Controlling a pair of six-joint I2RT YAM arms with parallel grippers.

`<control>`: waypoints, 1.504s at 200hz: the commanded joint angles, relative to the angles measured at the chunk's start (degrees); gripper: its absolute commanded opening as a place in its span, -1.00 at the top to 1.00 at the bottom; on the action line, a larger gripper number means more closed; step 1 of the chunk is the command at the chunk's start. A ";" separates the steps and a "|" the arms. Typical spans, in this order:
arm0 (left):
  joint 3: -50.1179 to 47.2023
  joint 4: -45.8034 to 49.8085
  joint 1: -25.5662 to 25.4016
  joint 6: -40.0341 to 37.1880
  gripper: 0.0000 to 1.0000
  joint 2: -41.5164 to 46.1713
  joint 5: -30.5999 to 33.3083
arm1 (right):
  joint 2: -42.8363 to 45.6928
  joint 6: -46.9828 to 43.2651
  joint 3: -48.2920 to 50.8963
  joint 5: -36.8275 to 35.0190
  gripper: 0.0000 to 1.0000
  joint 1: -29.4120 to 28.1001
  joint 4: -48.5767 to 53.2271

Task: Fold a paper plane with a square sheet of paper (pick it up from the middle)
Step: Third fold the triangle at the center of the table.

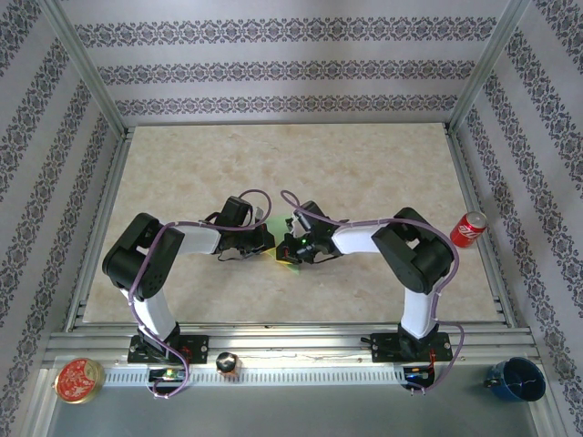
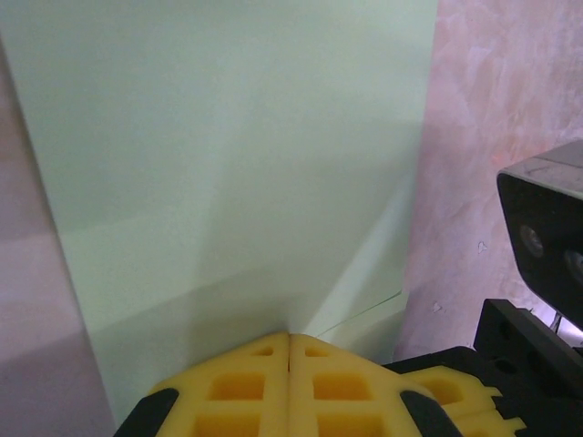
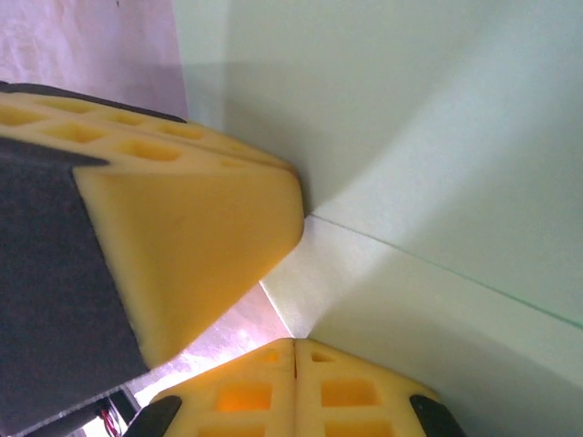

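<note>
The square sheet of paper (image 2: 237, 155) is pale green and lies on the table, with a folded layer (image 2: 369, 314) on top near my fingers. From above, a sliver of paper (image 1: 271, 223) shows between the two wrists. My left gripper (image 2: 290, 337) is shut, its yellow tips set against the paper. My right gripper (image 3: 296, 343) is shut too, its tips at the edge of the folded flap (image 3: 364, 273). The two grippers (image 1: 266, 241) (image 1: 290, 246) stand almost touching at mid-table. The left gripper's finger (image 3: 182, 237) fills the left of the right wrist view.
A red soda can (image 1: 469, 228) stands at the table's right edge. On the near rail sit a red tin lid (image 1: 78, 380), a small dark object (image 1: 226, 364) and a blue cup (image 1: 517, 378). Metal frame posts rise at the back corners.
</note>
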State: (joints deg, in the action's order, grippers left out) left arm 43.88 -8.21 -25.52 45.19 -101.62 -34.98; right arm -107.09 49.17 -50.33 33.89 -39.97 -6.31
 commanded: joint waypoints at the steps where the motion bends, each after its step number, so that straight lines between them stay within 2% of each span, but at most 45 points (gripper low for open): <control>1: -2.07 4.70 -0.32 -1.18 0.95 -2.08 3.59 | 2.52 -0.95 4.91 -0.74 0.99 0.24 2.38; 28: -2.16 5.10 -0.24 -1.28 0.96 -2.44 3.96 | 6.60 -1.70 9.47 0.12 0.95 0.40 1.65; 82: -2.39 4.78 -0.25 -0.86 0.96 -2.09 3.68 | 12.88 -3.96 17.10 2.65 0.91 4.25 0.92; 135: -2.84 4.46 -0.27 0.03 0.96 -0.52 3.43 | 19.36 -6.16 14.57 0.99 0.83 5.24 2.57; 185: -3.01 4.46 -0.31 0.68 0.96 0.41 3.28 | 11.80 -5.63 5.22 -0.34 0.72 4.78 3.79; 226: -3.79 3.52 -0.33 1.95 0.95 1.43 3.08 | 6.69 -5.98 1.63 -0.40 0.70 4.73 3.69; 248: -3.82 3.39 -0.32 2.18 0.95 1.77 3.08 | 4.26 -5.03 1.91 3.18 0.72 4.64 1.05; 301: -3.79 4.71 -0.35 1.64 0.95 3.49 4.55 | 3.14 -5.51 7.15 0.99 0.76 4.83 2.70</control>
State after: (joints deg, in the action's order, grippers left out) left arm 41.69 -8.25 -25.52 46.92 -99.35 -33.95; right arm -103.79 44.60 -46.04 35.35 -35.00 -5.21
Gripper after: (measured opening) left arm 0.051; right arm 0.122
